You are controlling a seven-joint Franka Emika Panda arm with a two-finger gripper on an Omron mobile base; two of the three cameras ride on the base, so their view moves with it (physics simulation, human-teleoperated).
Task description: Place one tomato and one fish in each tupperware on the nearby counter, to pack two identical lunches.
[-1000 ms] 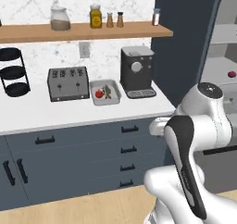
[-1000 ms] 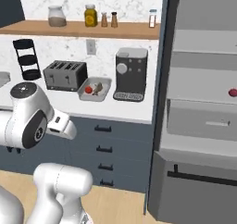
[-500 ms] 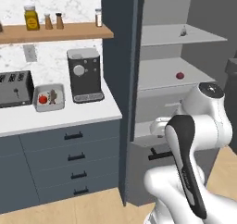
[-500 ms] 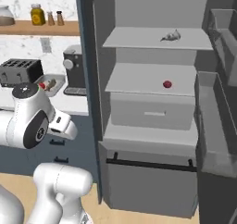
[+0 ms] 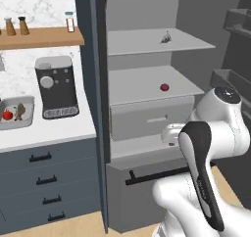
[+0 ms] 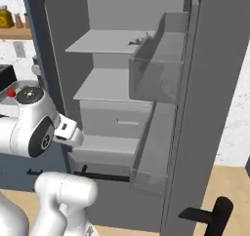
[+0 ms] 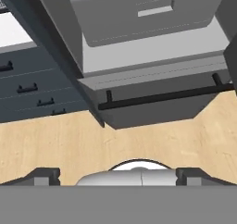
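Note:
A tomato (image 5: pixel 164 87) lies on the middle shelf of the open fridge, and a small grey fish (image 5: pixel 166 36) on the shelf above it. On the white counter (image 5: pixel 59 128) at the left stands one tupperware (image 5: pixel 28 104) holding a tomato (image 5: pixel 7 115) and a fish (image 5: pixel 19 111). My gripper (image 7: pixel 119 174) hangs open and empty, its fingertips (image 7: pixel 44 174) wide apart. It points down at the wooden floor in front of the fridge's bottom drawer (image 7: pixel 152 105).
A coffee machine (image 5: pixel 56 86) stands beside the tupperware, under a wooden shelf (image 5: pixel 39 36) with jars. The fridge's bottom drawer (image 5: pixel 157 175) with its black bar handle juts out. The open fridge door (image 6: pixel 195 108) with clear bins stands at the right.
The whole picture has slid left as the base turned right, from the counter to the open fridge. The gripper has stayed open and empty.

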